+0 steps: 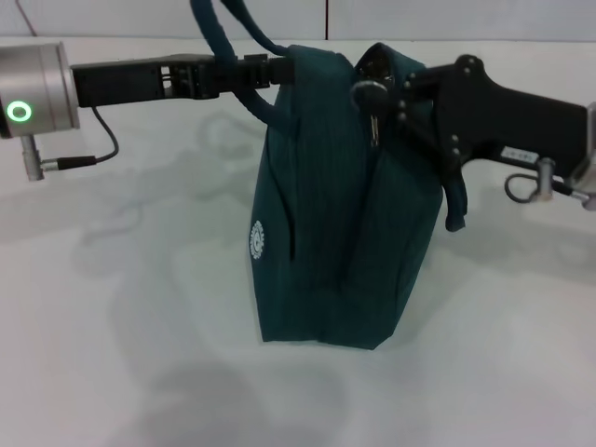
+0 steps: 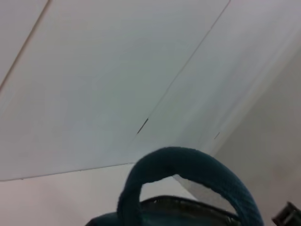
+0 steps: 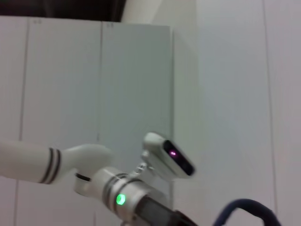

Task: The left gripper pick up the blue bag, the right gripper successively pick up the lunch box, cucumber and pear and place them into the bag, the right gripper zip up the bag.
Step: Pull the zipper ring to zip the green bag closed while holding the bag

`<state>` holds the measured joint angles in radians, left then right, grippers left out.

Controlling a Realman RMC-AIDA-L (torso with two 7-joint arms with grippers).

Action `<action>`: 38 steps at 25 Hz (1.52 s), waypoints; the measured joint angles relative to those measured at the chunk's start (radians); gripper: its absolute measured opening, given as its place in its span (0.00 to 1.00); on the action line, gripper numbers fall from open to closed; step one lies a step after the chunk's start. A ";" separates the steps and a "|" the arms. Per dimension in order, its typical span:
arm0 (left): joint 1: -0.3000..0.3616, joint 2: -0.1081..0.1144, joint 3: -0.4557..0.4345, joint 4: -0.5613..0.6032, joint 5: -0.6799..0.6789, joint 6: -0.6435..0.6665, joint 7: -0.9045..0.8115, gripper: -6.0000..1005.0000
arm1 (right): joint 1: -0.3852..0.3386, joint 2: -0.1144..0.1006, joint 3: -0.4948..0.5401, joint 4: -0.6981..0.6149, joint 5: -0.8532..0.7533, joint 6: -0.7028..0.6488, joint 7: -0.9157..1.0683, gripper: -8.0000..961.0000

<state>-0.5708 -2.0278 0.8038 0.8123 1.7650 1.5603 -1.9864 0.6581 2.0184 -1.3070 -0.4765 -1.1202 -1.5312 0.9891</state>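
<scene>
Left gripper [image 1: 270,67] holds bag [image 1: 345,214]; its white emblem [image 1: 257,239] looks unreadable.

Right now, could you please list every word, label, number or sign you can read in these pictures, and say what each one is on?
Nothing can be read.
Round white emblem on the side of the blue bag: any lettering is too blurred to read.
Small white label on the right hand's forearm: its marks are too small to read.
</scene>
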 joint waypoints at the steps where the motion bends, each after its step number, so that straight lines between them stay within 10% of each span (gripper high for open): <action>1: 0.004 0.000 0.000 0.000 0.000 0.000 0.004 0.69 | 0.008 0.004 0.000 0.000 0.000 0.032 0.000 0.03; 16: 0.032 -0.001 0.000 -0.001 0.000 0.003 0.059 0.70 | 0.016 0.006 -0.023 0.003 0.068 0.066 -0.005 0.03; 38: 0.111 0.115 -0.131 0.090 -0.014 0.150 -0.122 0.76 | -0.015 0.003 -0.054 0.012 0.066 0.059 -0.011 0.03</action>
<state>-0.4601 -1.9130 0.6730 0.9027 1.7511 1.7106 -2.1089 0.6430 2.0215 -1.3607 -0.4648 -1.0539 -1.4717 0.9777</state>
